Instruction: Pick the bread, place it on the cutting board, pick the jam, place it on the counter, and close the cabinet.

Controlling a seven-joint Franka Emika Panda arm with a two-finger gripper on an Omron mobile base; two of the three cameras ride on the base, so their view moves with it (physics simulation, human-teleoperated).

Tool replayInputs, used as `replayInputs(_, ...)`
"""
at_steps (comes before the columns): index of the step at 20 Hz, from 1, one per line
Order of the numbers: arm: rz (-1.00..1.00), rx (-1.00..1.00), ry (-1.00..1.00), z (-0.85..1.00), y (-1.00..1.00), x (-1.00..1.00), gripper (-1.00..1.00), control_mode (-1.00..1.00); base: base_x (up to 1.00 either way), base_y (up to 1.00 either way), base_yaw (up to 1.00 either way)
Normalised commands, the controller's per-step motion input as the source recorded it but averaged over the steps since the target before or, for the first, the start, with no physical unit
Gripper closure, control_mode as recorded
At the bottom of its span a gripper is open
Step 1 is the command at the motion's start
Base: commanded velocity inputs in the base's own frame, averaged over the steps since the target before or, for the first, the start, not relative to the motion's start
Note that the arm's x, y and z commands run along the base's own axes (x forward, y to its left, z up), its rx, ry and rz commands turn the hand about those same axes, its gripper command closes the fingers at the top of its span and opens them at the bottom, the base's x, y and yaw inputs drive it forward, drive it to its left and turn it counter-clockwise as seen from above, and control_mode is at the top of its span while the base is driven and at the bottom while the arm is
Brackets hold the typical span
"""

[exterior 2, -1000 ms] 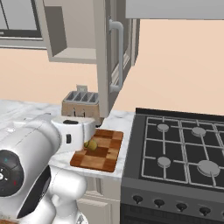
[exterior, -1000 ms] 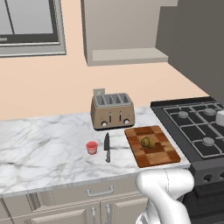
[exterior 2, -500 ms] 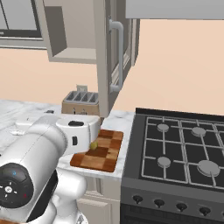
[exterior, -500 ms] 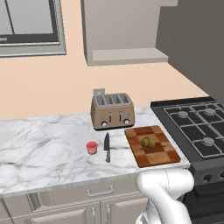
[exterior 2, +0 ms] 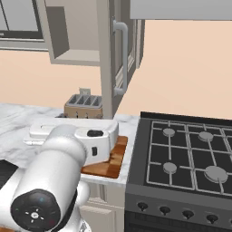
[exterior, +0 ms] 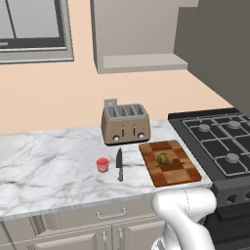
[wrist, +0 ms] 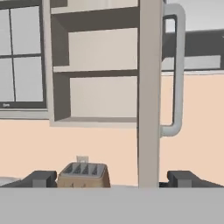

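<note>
The bread (exterior: 164, 158), a small golden-brown loaf, lies on the checkered wooden cutting board (exterior: 178, 171) beside the stove. The jam (exterior: 102, 164), a squat red jar, stands on the white marble counter (exterior: 49, 166) left of a knife. The cabinet (exterior: 136, 34) above the toaster is open, and its door (wrist: 149, 87) stands edge-on with a curved metal handle (wrist: 175, 70). My gripper (wrist: 113, 179) is open and holds nothing. It faces the door edge from some distance, with bare shelves (wrist: 96, 65) to the left. A corner of the cutting board (exterior 2: 115, 158) shows past my hand.
A beige toaster (exterior: 125, 123) stands at the back of the counter, under the cabinet. A black-handled knife (exterior: 119, 164) lies between the jar and the board. The gas stove (exterior: 219, 141) adjoins the counter on the right. A window (exterior: 29, 29) is at the upper left.
In the right base view my arm's big joint has swung lower and nearer the camera, and the hand now covers the bread. Nothing on the counter has moved.
</note>
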Motion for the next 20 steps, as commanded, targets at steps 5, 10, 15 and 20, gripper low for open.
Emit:
replayInputs(5,0.0,0.0,-0.13,0.0,-0.18,0.0,-1.0,-1.0,0.0,0.0,0.0)
replayInputs(10,0.0,0.0,-0.08,0.0,-0.2,0.0,-1.0,-1.0,0.0,0.0,0.0)
replayInputs(15,0.0,0.0,-0.03,0.0,-0.15,0.01,-1.0,-1.0,0.0,0.0,0.0)
replayInputs(20,0.03,0.0,0.0,0.0,-0.12,0.18,-1.0,-1.0,0.0,0.0,0.0)
